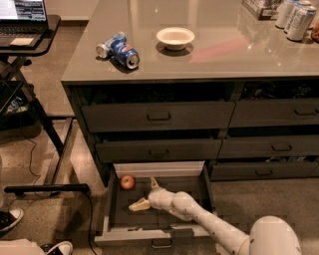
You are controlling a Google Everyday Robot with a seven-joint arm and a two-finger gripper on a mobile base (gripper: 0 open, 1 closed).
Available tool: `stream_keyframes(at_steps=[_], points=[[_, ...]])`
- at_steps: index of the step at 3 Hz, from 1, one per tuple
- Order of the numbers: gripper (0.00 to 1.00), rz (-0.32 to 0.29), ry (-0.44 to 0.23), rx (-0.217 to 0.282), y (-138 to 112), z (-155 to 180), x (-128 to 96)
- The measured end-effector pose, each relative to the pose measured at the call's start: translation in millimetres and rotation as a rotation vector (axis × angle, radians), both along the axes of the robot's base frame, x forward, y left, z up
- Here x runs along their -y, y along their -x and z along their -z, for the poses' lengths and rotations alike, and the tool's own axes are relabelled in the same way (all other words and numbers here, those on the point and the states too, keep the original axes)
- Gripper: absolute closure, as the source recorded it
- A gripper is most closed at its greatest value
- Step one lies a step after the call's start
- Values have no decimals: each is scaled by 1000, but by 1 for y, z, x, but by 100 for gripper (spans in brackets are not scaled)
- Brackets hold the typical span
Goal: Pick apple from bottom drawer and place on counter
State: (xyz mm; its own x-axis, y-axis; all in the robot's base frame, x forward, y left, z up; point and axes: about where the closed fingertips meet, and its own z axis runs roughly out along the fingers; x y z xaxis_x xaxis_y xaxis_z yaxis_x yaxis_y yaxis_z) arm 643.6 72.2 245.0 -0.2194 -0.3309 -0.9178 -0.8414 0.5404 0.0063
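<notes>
- Dark cabinet drawers fill the middle of the frame under a glossy grey-brown counter (224,62), with speckled floor all around.
- Your gripper (145,194) is low in the frame, inside the pulled-out bottom drawer (149,235). Its fingers are spread wide and hold nothing; one points up toward the pale back panel, the other lies out to the left.
- The apple (127,182) rests on the drawer floor in the back left corner, just up and left of the gripper. It is near the fingers but not between them.
- By my reading you are at the reach. The drawer is out, but the grasp, the lift and the placing on the counter are all left to do.
- The drawer's left wall and back panel are close to the apple, so you likely have little room to slip a finger behind it.
- Both shallower drawers above are closed, so the way up looks free, though you must clear the counter edge.
- On the counter, a blue soda can (119,49) lies on its side at upper left, with a white bowl (175,37) just to its right. More cans (294,17) stand in the upper right corner, and the bare stretch between bowl and cans looks best for placing.
- A black desk (35,45) with a laptop (22,12) stands at far upper left, well apart.
</notes>
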Motion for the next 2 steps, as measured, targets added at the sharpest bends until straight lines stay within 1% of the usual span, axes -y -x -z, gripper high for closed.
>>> stream_keyframes(at_steps=[1,2], points=[[0,84,-29,-6,-17,20,-15],[13,135,-25,-15,-37,38,-20]])
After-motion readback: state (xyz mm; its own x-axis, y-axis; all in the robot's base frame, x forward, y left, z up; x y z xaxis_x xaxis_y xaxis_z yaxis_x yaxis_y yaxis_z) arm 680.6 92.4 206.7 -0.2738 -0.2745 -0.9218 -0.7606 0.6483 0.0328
